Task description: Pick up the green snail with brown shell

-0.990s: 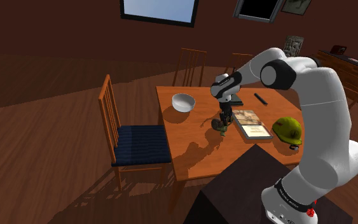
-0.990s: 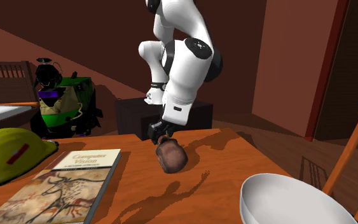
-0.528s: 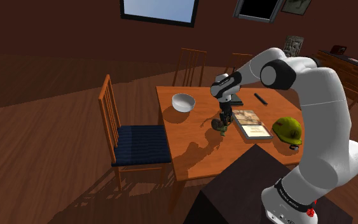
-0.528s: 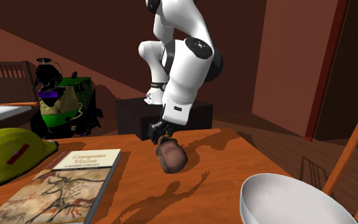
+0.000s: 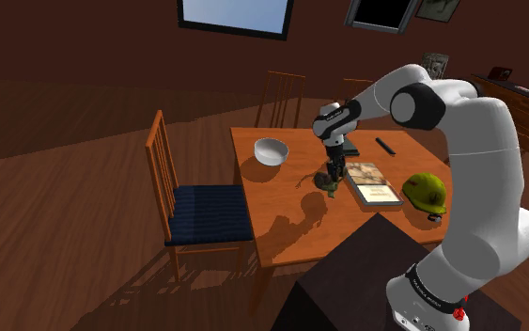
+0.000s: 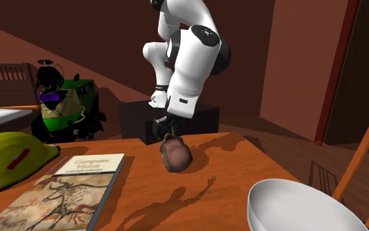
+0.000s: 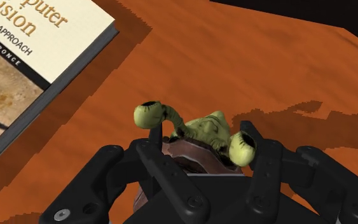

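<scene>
Shoulder view, centre: the gripper (image 5: 332,175) points down over the wooden table (image 5: 281,226) and clasps the green snail (image 5: 329,186) beside the book (image 5: 373,183). Second exterior view, centre: the brown shell (image 6: 175,155) hangs under the hand. Wrist view, lower middle: both fingers (image 7: 151,159) pinch the shell.

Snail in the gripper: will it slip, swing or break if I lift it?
The snail probably won't flop: its shell looks rigid, clasped between the gripper's fingers. The rounded shell might pivot or slip in the grip. The thin eye stalks jutting past the fingers look fragile.
</scene>
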